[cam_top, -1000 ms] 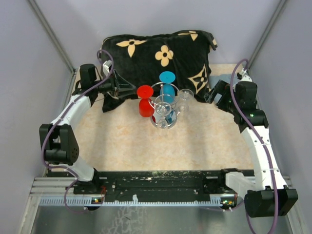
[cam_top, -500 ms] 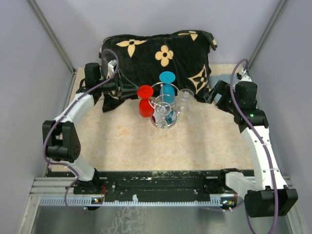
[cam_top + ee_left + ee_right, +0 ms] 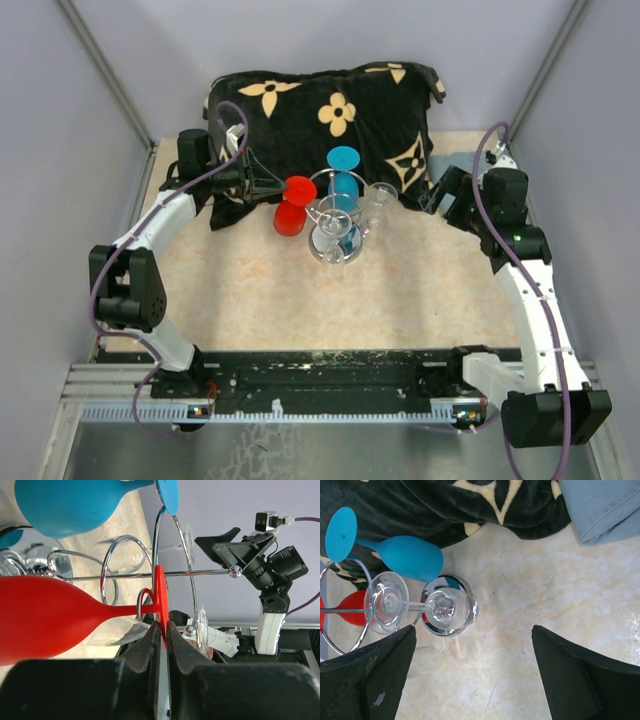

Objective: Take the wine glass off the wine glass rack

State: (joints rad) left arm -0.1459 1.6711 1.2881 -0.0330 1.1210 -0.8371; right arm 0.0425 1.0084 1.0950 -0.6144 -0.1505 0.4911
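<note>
Several stemmed glasses hang foot-up on the small silver wire rack (image 3: 200, 572), which stands mid-table just in front of the blanket. The one being worked is the red wine glass (image 3: 60, 617). The left claw (image 3: 161, 627) is pressed together on the rim of that glass's flat red foot, pinching it edge-on. In the left wrist view the thin red stem appears to pass through one of the rack's curved wire loops, so I judge the grasp made but the glass not yet free. The overhead view shows the red bowl sitting at the rack's left side, close against it.

What seems left is to draw the stem out along its slot until the foot clears the wire, then carry the glass away. A blue wine glass (image 3: 412, 557) and clear glasses (image 3: 451, 609) hang close by on the same rack, and they could be knocked if the red one swings. The right claw (image 3: 472, 630) hangs spread wide over the table to the rack's right, holding nothing.

The table (image 3: 250, 300) is a pale beige, marbled surface. A black blanket with yellow flower shapes (image 3: 320, 100) is bunched along its far edge, with a fold of blue-grey cloth (image 3: 605, 505) beside it. Plain pale lilac walls (image 3: 320, 30) close in the cell.
</note>
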